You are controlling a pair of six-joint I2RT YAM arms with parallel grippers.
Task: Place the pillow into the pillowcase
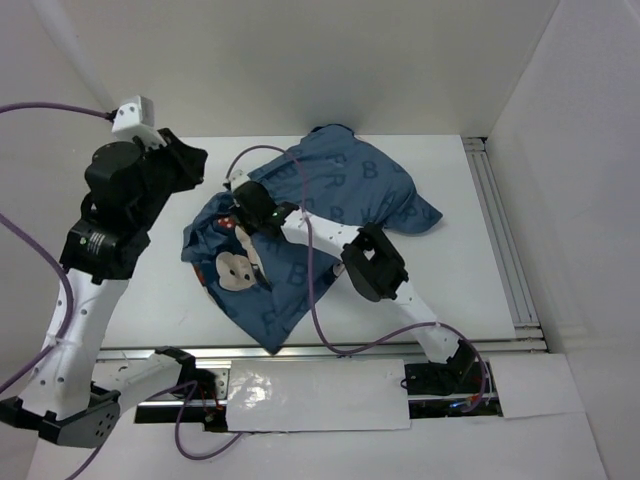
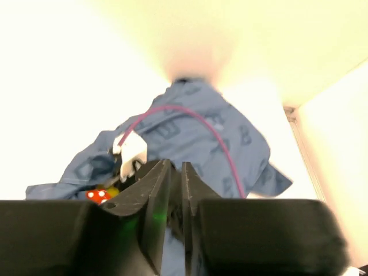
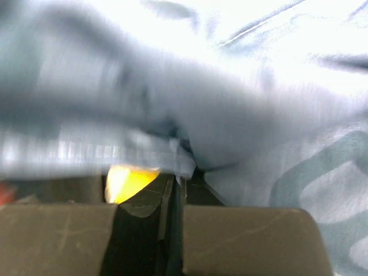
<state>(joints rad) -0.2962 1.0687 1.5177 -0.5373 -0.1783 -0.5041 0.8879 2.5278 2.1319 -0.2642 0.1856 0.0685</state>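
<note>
My right gripper (image 3: 177, 179) clamps a fold of the denim-blue printed fabric pillowcase (image 1: 340, 195), crumpled on the white table (image 1: 460, 285). My left gripper (image 2: 176, 187) hangs near its left edge, fingers nearly closed, empty.

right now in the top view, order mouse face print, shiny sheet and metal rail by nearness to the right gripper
1. mouse face print, right beside the right gripper
2. shiny sheet, near edge
3. metal rail, far right

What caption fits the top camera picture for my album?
Right gripper pinching the crumpled blue mouse-print pillowcase on the white table; left gripper hovers beside it.
</note>
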